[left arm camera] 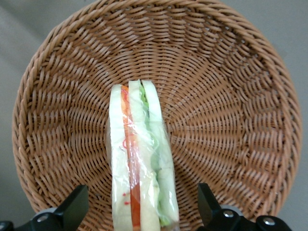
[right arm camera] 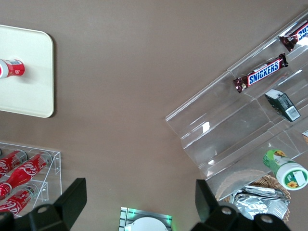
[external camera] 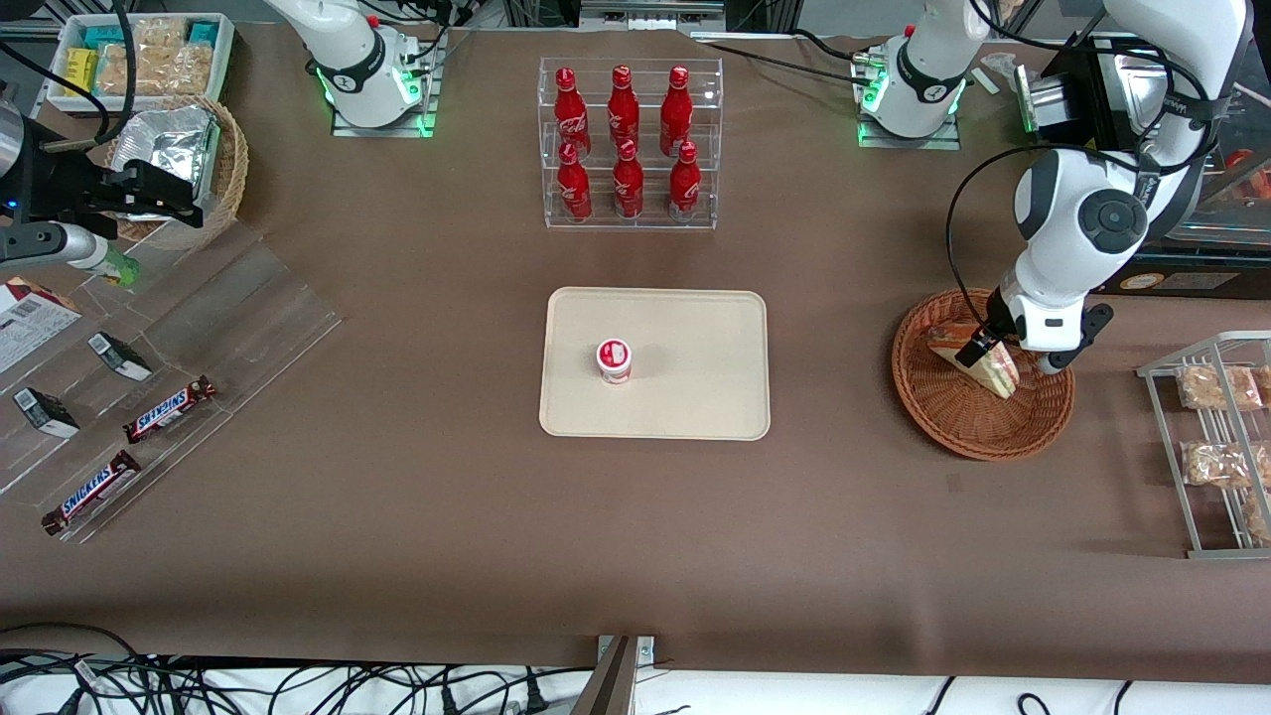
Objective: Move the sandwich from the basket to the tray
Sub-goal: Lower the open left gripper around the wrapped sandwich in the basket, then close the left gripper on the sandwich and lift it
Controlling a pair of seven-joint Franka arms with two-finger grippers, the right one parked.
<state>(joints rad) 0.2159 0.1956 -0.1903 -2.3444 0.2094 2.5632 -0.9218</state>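
Sandwich [external camera: 983, 359] sits in the reddish-brown wicker basket [external camera: 953, 417] toward the working arm's end of the table [external camera: 397, 516], front view. Left gripper [external camera: 988, 343] is low over the basket, right at the sandwich. Cream tray [external camera: 695, 397] lies mid-table, well apart from the basket, holding one small red-and-white cup [external camera: 614, 359]. Clear rack [external camera: 630, 223], farther from the front camera than the tray, holds six red bottles [external camera: 623, 104]. Wire rack [external camera: 1182, 477] with snack packets [external camera: 1211, 385] sits near the basket at the table edge. Toward the parked arm's end: clear stepped stand [external camera: 228, 318] with Snickers bars [external camera: 169, 409], a paler wicker basket [external camera: 233, 169] with foil, and a white bin [external camera: 223, 40] of snacks.

Left wrist view: sandwich [left arm camera: 139, 163] stands on edge in the basket [left arm camera: 231, 96], white bread with red and green layers, clear-wrapped. Fingers [left arm camera: 72, 207] are spread wide, one on each side of the sandwich, not touching it.

Right wrist view: tray [right arm camera: 29, 91] corner with the cup [right arm camera: 9, 68], bottles [right arm camera: 21, 173] in the rack, Snickers bar [right arm camera: 260, 73] on the stand.
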